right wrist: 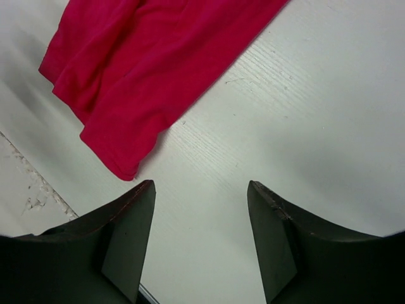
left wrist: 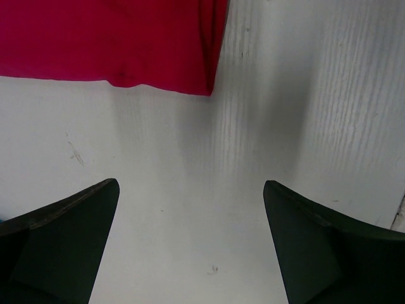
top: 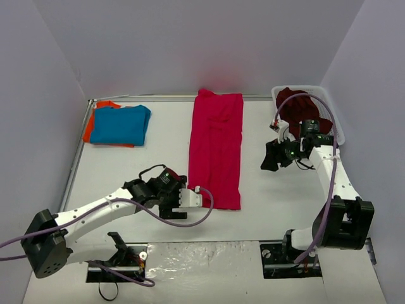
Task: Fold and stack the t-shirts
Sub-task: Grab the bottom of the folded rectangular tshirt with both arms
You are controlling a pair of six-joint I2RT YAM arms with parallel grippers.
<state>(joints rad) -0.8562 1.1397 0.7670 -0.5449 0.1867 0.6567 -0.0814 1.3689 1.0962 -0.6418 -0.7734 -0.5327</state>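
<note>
Blue t-shirt (top: 120, 125) folded on the orange t-shirt (top: 90, 128), far left. Left gripper (top: 193, 197) wide open, empty, just beside the near-left corner of the crimson-pink t-shirt (top: 216, 149), a long strip mid-table. Right gripper (top: 272, 155) open, empty, right of it. Best: pinch the 2 near corners through all layers, lift evenly, fold to far hem.

mid table (top: 126, 171), long folded t-shirt (top: 216, 149) running near to far. far left, two stacked t-shirts (top: 119, 125). far right, another t-shirt (top: 302, 109) inside the basket (top: 334, 120).
</note>
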